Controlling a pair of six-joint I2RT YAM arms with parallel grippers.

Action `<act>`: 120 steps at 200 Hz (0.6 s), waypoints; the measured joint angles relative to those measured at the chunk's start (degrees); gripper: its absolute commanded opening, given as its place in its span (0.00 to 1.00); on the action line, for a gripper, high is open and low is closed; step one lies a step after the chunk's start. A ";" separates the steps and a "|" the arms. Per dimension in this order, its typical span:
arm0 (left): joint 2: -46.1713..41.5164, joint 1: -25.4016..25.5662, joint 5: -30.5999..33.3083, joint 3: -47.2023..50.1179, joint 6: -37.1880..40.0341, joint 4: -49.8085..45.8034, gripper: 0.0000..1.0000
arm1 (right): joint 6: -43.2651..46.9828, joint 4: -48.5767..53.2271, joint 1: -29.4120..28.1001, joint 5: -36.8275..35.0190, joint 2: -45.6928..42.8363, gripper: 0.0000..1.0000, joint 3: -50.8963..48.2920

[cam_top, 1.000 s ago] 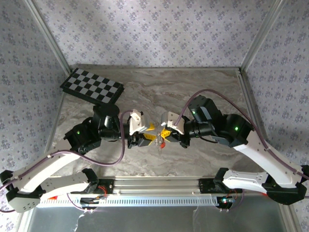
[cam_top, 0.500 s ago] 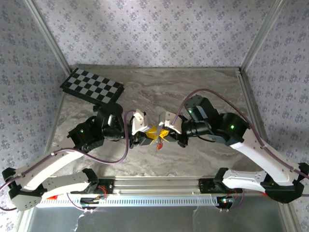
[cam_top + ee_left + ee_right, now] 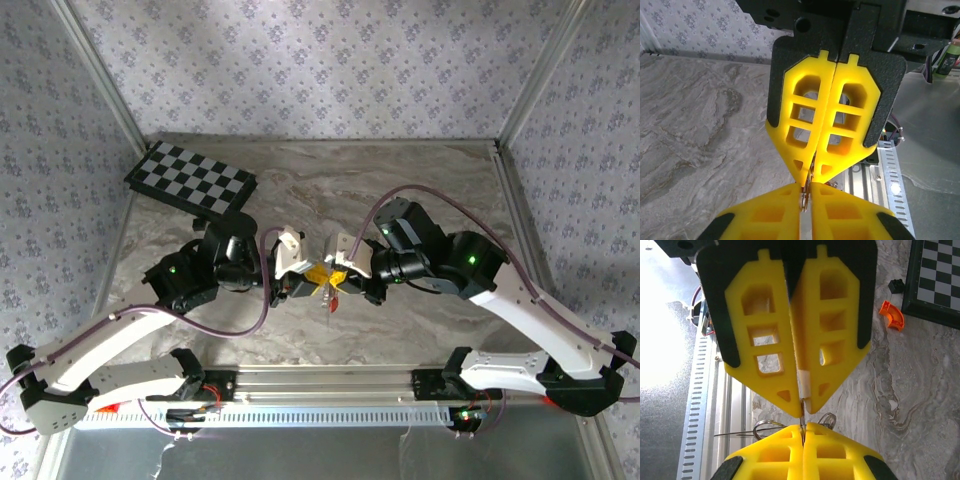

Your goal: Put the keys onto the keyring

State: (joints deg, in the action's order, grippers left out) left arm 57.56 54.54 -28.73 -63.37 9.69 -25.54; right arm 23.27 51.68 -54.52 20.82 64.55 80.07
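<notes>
Above the counter (image 3: 420, 180), nearer the arm bases than the checkerboard (image 3: 190, 178) and off its right end, the left claw (image 3: 312, 277) and right claw (image 3: 342, 274) meet tip to tip. Each has its yellow jaws pressed together on the keyring (image 3: 767, 426), whose thin wire loops poke out on either side of the right claw's tips. A red-headed key (image 3: 333, 298) dangles beneath them. An orange curved piece (image 3: 891, 315) and a small black block (image 3: 896, 286) lie just beside the checkerboard's edge.
</notes>
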 measured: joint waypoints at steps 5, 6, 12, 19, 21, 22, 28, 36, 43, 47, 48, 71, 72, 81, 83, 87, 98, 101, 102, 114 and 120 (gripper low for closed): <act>0.00 0.00 0.00 0.00 -0.04 0.00 0.15 | 0.00 0.00 0.00 0.00 0.00 0.00 0.00; 0.00 0.00 0.00 0.00 -0.04 0.00 0.15 | 0.00 0.00 0.00 0.00 0.00 0.00 0.00; 0.00 0.00 0.00 0.00 -0.02 0.00 0.15 | 0.00 0.00 0.00 0.00 0.00 0.00 0.00; 0.00 0.02 0.00 0.00 -0.04 0.00 0.15 | 0.00 0.00 0.00 0.00 0.00 0.00 0.00; 0.00 0.02 0.00 0.00 -0.04 0.00 0.15 | 0.00 0.00 0.00 0.02 0.00 0.00 0.00; 0.00 0.02 0.00 0.00 -0.04 0.00 0.15 | 0.00 0.00 0.00 0.02 0.00 0.00 0.00; 0.00 0.00 0.00 0.00 -0.04 0.00 0.15 | 0.00 0.00 0.00 0.02 0.00 0.00 0.00; 0.00 0.00 0.00 0.00 -0.02 0.00 0.15 | 0.00 -0.02 0.00 0.02 0.00 0.00 0.00; 0.00 0.02 0.00 0.00 -0.02 0.00 0.13 | -0.02 -0.02 0.00 0.04 0.00 0.00 0.00; 0.00 0.00 0.00 0.00 -0.02 0.00 0.12 | -0.02 -0.02 0.00 0.04 0.00 0.00 0.00; 0.00 0.00 0.00 0.00 0.00 0.00 0.12 | -0.02 -0.02 0.00 0.04 0.00 0.00 0.00; -0.02 0.02 0.00 0.00 0.22 0.00 0.11 | -0.04 -0.07 0.00 0.22 0.00 0.00 0.00; -0.02 0.02 0.00 0.00 0.24 0.00 0.11 | -0.04 -0.07 0.00 0.22 0.00 0.00 0.00; -0.02 0.02 0.00 0.00 0.35 0.00 0.07 | -0.04 -0.07 0.00 0.20 0.00 0.00 0.00; -0.02 0.02 -0.02 0.00 0.39 0.00 0.06 | -0.04 -0.07 0.00 0.20 0.00 0.00 0.00; -0.02 0.02 -0.07 0.00 0.31 -0.02 0.04 | -0.07 -0.07 0.00 0.20 0.00 0.00 0.00; -0.04 0.02 -0.17 0.00 0.72 -0.02 0.00 | -0.07 -0.07 0.00 0.20 0.00 0.00 0.00; -0.07 0.02 -0.24 0.00 0.63 -0.02 0.00 | -0.07 -0.04 0.00 0.20 0.00 0.00 0.00; -0.07 0.02 -0.24 0.00 0.72 -0.02 0.00 | -0.07 -0.04 0.00 0.20 0.00 0.00 0.00; -0.13 0.02 -0.35 0.00 0.79 -0.02 0.00 | -0.07 -0.07 0.00 0.22 0.00 0.00 0.00; -0.20 0.02 -0.37 0.00 0.79 -0.02 0.00 | -0.07 -0.09 0.00 0.24 0.00 0.00 0.00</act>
State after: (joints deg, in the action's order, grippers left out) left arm 57.36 54.57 -29.10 -63.37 10.48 -25.56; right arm 23.20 51.59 -54.52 21.06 64.55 80.07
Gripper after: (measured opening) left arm 0.047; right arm 0.051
